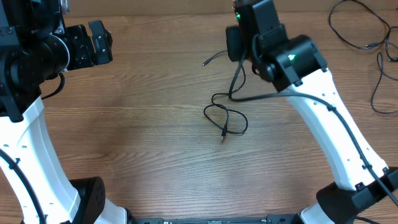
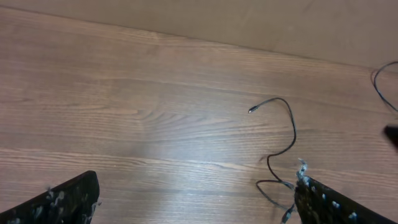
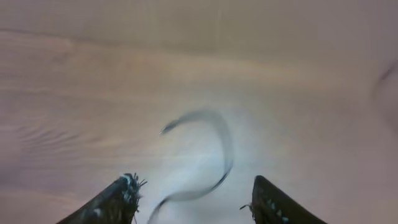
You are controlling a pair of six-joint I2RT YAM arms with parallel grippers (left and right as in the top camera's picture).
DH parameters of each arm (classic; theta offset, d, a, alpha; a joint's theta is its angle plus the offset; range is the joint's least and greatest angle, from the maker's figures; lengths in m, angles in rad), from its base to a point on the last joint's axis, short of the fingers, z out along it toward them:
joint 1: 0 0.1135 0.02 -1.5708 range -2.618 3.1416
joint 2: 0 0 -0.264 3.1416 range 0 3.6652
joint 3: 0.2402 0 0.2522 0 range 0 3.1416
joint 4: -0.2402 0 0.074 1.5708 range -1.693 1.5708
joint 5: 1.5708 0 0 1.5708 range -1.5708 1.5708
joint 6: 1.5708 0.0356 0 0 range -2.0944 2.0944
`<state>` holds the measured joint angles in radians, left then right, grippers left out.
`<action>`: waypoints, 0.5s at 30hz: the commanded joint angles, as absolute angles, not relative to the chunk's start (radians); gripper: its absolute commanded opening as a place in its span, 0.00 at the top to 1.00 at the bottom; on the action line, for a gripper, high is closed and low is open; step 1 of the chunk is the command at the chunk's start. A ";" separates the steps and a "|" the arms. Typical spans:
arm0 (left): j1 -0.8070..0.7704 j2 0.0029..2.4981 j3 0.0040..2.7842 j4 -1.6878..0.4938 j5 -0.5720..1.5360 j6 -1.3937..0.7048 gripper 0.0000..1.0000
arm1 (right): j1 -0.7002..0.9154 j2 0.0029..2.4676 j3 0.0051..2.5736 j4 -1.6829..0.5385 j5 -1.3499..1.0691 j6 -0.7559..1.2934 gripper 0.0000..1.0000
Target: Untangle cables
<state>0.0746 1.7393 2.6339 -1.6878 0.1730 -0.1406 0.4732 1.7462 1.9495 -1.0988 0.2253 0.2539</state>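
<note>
Just beyond the looped cable (image 1: 225, 111), the right gripper (image 3: 194, 183) hangs half open and empty, like the wide-open left gripper (image 2: 198, 177); best pinch one strand only, low.

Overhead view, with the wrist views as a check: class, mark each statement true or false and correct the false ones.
1. The middle cable forms a loop on the table. True.
2. The left gripper is holding a cable. False: it is open and sits off to the side, away from the middle cable.
3. Other cables lie near the picture's top right edge. True.
4. The right gripper is shut tight. False: in its wrist view the fingers stand apart, with a blurred cable on the table beyond them.
5. A white cloth covers the table. False: it is bare wood grain.
</note>
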 commanded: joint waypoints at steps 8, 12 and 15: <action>0.078 1.739 2.640 -1.689 0.192 -0.107 0.00 | 0.443 1.799 1.590 -1.205 -0.054 0.479 0.49; 0.078 1.739 2.640 -1.687 0.192 -0.107 0.00 | 0.443 1.799 1.399 -1.073 0.051 0.247 0.58; 0.078 1.739 2.640 -1.687 0.192 -0.107 0.00 | 0.443 1.799 1.245 -0.913 0.116 0.136 0.58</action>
